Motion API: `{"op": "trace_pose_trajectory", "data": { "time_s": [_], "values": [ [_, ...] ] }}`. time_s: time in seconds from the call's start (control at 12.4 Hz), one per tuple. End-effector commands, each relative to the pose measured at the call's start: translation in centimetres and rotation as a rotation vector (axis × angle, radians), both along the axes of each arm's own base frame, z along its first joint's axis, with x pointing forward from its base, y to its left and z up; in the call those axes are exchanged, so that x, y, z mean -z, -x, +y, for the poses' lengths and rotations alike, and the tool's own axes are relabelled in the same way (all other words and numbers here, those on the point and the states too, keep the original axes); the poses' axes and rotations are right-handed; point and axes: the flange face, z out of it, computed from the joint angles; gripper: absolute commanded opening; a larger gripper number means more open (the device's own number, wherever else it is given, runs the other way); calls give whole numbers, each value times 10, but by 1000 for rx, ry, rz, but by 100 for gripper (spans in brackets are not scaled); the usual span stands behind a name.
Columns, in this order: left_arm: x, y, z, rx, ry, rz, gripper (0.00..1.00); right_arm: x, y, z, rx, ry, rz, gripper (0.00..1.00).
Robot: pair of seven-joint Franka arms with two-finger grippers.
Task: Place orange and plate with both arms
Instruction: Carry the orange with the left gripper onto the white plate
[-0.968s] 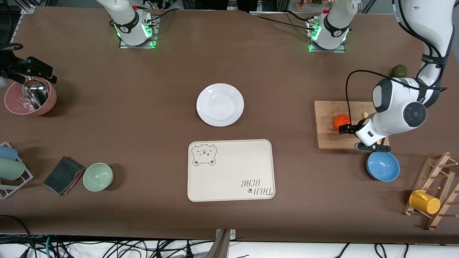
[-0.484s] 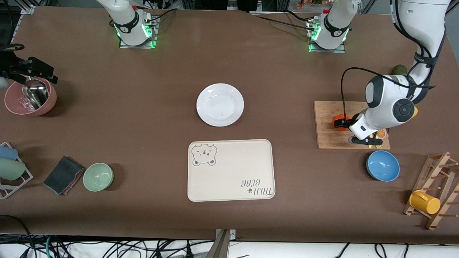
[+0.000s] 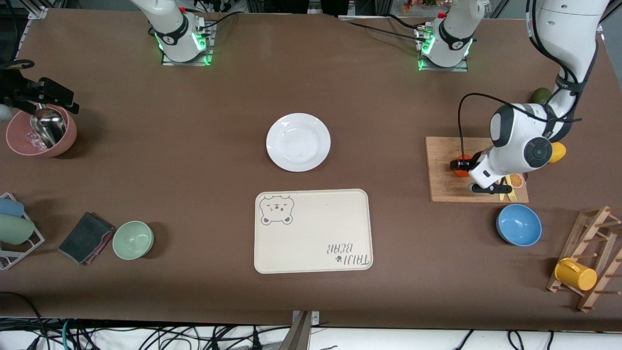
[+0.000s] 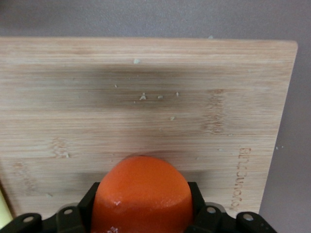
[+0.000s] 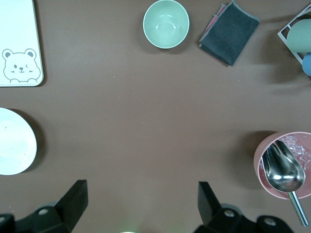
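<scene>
The brown counter (image 3: 194,160) carries everything, and the cream bear-printed tray (image 3: 313,231) lies at its middle, well apart from both hands. The bamboo cutting board (image 3: 444,187) lies at the left arm's end, directly under the left hand (image 3: 461,166). The white plate (image 3: 298,142) sits bare on the counter, between the two hands and farther from the front camera than the tray.

The left arm (image 3: 522,143) reaches down from the left arm's end of the counter, and its hand is clenched on the orange (image 3: 459,161), which rests on the board; in the left wrist view the black fingers (image 4: 85,204) press both sides of the orange (image 4: 141,194). The right hand (image 3: 36,95) waits at the right arm's end, over the pink bowl (image 3: 19,141) with a metal scoop (image 3: 46,127) in it, its fingers (image 5: 73,199) spread wide with nothing between them.

The blue bowl (image 3: 519,224) stands just off the board, nearer the front camera than the left hand. A wooden rack (image 3: 590,257) with a yellow mug (image 3: 576,274) stands at the counter's corner past it. The green bowl (image 3: 133,239) and a folded dark cloth (image 3: 85,238) lie nearer the front camera than the right hand. A yellow lemon (image 3: 558,151) shows beside the left arm, and a dark avocado (image 3: 539,95) lies farther from the front camera.
</scene>
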Motion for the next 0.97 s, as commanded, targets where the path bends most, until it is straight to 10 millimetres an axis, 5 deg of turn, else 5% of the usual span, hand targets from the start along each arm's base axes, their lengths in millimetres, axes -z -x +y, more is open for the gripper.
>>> {"op": "trace_pose_trajectory", "data": {
  "time_s": [0.0, 0.32, 0.73, 0.89],
  "values": [
    [-10, -8, -16, -45, -42, 0, 6, -6, 2, 0, -16, -3, -1, 100],
    [-68, -48, -104, -136, -91, 3, 4, -6, 1, 0, -16, -4, -7, 100],
    [-94, -42, -308, -307, -20, -36, 4, -4, -1, 2, -14, -4, -9, 100],
    [-87, -30, -385, -366, -13, -38, 4, -3, -3, 4, -16, -3, -15, 100]
  ]
}}
